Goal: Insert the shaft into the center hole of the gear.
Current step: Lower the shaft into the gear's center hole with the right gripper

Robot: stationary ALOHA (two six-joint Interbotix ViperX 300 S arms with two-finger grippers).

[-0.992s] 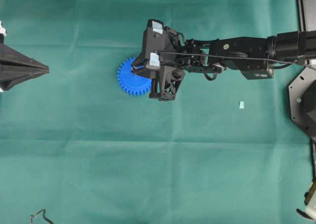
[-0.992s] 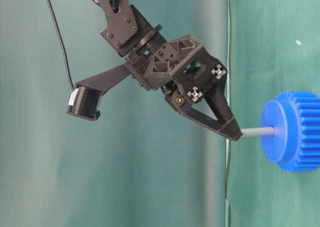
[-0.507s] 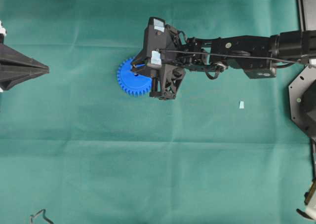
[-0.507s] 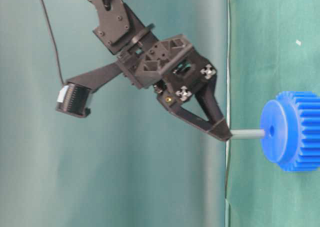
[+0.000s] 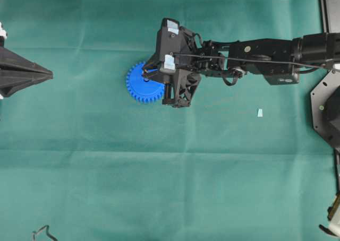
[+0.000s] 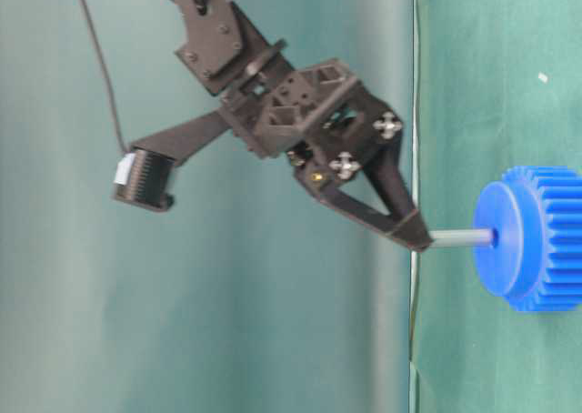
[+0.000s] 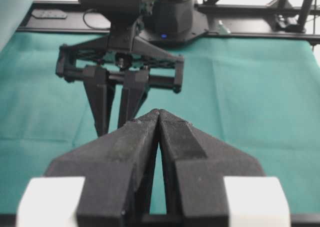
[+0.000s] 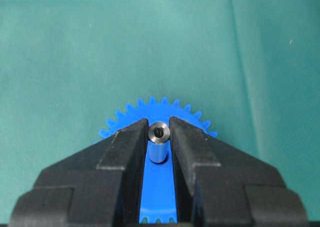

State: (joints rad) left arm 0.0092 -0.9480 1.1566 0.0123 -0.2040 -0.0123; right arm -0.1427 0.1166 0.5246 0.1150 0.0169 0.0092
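The blue gear (image 5: 139, 84) lies flat on the green cloth. My right gripper (image 5: 155, 77) hangs over it, shut on the silver-grey shaft (image 6: 459, 238). In the table-level view the gripper (image 6: 420, 240) holds the shaft by its outer end, and the shaft's other end meets the gear (image 6: 536, 240) at the center hole (image 6: 494, 238). In the right wrist view the shaft (image 8: 159, 143) stands end-on between the fingers (image 8: 131, 147), with the gear (image 8: 159, 192) beneath. How deep it sits I cannot tell. My left gripper (image 5: 49, 75) is shut and empty at the far left (image 7: 158, 112).
A small pale blue scrap (image 5: 260, 112) lies on the cloth right of the gear. A bent black wire piece (image 5: 42, 232) lies at the bottom left. The right arm's base (image 5: 326, 108) stands at the right edge.
Half a second ago the shaft's end hung short of the gear with the center hole showing. Now the right gripper has brought it back down onto the hole. The left gripper is still.
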